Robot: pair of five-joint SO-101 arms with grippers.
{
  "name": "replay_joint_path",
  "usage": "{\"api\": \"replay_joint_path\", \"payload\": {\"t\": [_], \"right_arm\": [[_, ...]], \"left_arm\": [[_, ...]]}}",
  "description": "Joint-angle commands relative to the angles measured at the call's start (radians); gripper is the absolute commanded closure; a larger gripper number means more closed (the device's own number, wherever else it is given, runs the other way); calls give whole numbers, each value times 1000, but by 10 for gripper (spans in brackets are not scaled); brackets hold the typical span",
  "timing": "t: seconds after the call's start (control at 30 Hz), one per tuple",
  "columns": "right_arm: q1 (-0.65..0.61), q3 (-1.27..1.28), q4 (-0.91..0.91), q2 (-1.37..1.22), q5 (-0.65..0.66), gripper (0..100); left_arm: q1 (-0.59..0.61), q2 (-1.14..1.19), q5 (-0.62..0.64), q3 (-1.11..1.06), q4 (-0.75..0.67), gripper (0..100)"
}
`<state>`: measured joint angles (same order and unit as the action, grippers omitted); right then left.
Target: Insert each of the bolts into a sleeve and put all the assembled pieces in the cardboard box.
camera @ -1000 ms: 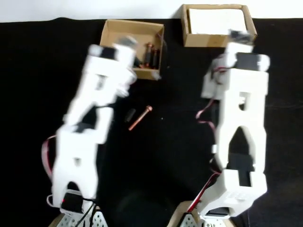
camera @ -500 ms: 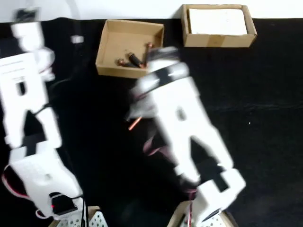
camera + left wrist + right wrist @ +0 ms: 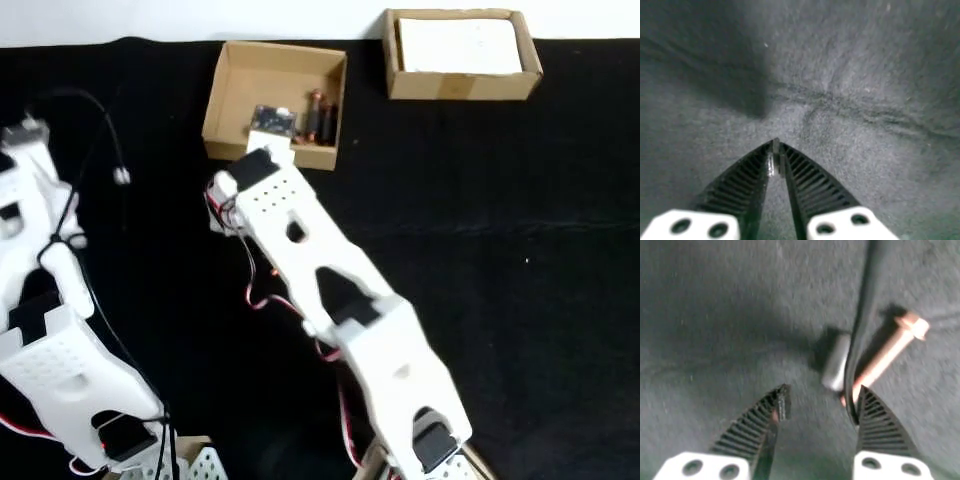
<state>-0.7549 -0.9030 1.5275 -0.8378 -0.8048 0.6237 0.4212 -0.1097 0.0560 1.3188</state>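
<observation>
A black cloth covered the bench (image 3: 500, 300). The brown cardboard box (image 3: 225, 150) sat at the cloth's far edge. A second, shallower box (image 3: 460, 87) with a white inside sat to the right of it, apart. A copper bolt (image 3: 885, 357) and a grey sleeve (image 3: 836, 362) lay side by side on the bare cloth.

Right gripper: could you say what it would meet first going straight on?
Probably the short grey metal sleeve lying beside the copper-coloured bolt; the open right gripper points toward it, depth unclear.

left gripper (image 3: 776, 147) — fingertips meeting; over black cloth (image 3: 865, 75) — creased
</observation>
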Motion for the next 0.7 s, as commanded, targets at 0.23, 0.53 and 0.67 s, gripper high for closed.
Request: {"api": "replay_joint_path", "payload": {"t": [0.23,0.53,0.67], "right_arm": [[73,-259,-12,-228,-12,849],[77,-302,-12,-332,-11,850],[68,-300,-7,-341,-3,850]], "left_arm": [[4,-62,-11,-70,-86,992],[-1,-61,-11,-67,-86,992],[-1,-61,-11,-65,-86,992]]}}
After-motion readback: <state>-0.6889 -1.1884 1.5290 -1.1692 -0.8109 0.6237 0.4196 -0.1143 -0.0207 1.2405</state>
